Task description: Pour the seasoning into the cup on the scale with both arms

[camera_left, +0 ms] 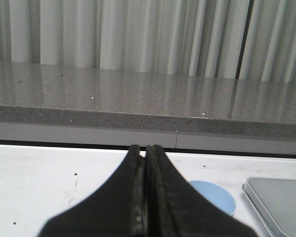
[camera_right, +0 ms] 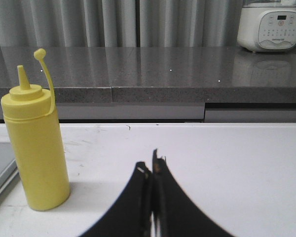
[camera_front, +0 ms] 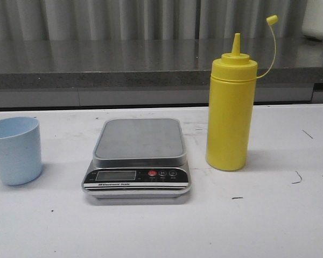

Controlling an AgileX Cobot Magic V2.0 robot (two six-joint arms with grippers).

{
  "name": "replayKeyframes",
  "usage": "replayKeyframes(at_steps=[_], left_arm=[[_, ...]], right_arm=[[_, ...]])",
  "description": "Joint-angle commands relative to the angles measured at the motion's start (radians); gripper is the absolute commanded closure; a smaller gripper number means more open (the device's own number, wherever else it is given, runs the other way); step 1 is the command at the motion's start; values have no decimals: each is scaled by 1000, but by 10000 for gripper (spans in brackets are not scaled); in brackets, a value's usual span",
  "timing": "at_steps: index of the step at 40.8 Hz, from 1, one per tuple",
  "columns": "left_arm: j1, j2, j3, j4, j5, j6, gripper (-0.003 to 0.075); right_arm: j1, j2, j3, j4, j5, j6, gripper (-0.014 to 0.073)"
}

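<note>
Desk (camera_front: pixel 269 226), white and lightly scuffed, carries all three task things in the front view, and we see no arm there. The flat digital kitchen scale (camera_front: pixel 138 158) with its grey steel platform and black front panel sits in the middle, nothing on it. The small pale blue plastic tumbler (camera_front: pixel 14 150) stands upright at the far left, well apart from the scale. The tall yellow plastic squeeze bottle (camera_front: pixel 231 113) stands upright to the right of the scale, near it but not touching, its small cap (camera_front: pixel 272 20) hanging off the cone nozzle on a thin tether.

From the left wrist view, we find the left claw (camera_left: pixel 143 150) with its black fingers pressed together, holding nothing. The tumbler's blue rim (camera_left: pixel 214 195) shows just past the fingers, partly hidden by them, and a corner of the scale (camera_left: pixel 281 202) lies further along.

From the right wrist view, the right claw (camera_right: pixel 151 165) is likewise closed with nothing between its fingers. The yellow bottle (camera_right: pixel 34 143) stands on the desk off to one side of the claw, clearly apart from it. A white kitchen appliance (camera_right: pixel 270 24) rests on the grey counter behind.
</note>
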Motion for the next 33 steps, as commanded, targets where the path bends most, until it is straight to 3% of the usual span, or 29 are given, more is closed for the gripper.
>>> replayKeyframes(at_steps=[1,17,21,33], left_arm=[[1,-18,-110,-10,-44,-11,740],[1,303,-631,-1,386,-11,740],[1,380,-667,-1,428,-11,740],[1,494,-661,-1,440,-11,740]], right_arm=[[-2,-16,-112,11,-33,-5,714],[-2,262,-568,-5,349,-17,714],[-2,351,-631,-5,433,-17,714],[-2,511,-642,-5,471,-17,714]])
